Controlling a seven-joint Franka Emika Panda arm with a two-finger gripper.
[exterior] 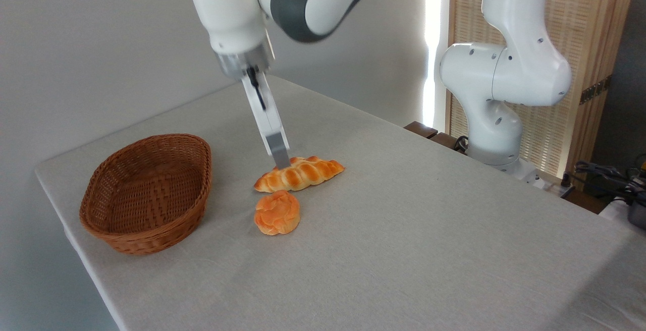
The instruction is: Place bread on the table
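Observation:
The bread [301, 174], a golden-brown braided loaf with tapered ends, lies flat on the table [404, 230], a wide top covered in grey-beige cloth. My gripper [281, 161] slants down from above. Its fingertips are above the loaf, near the left half. I see the fingers [270, 124] side-on as one narrow strip, so their spacing does not show. Whether they pinch the loaf or even touch it is unclear.
A round orange knotted bun [277, 213] lies just in front of the loaf. A brown wicker basket [101, 189] stands at the left with nothing in it. The arm's white base [497, 94] rises at the table's far right edge.

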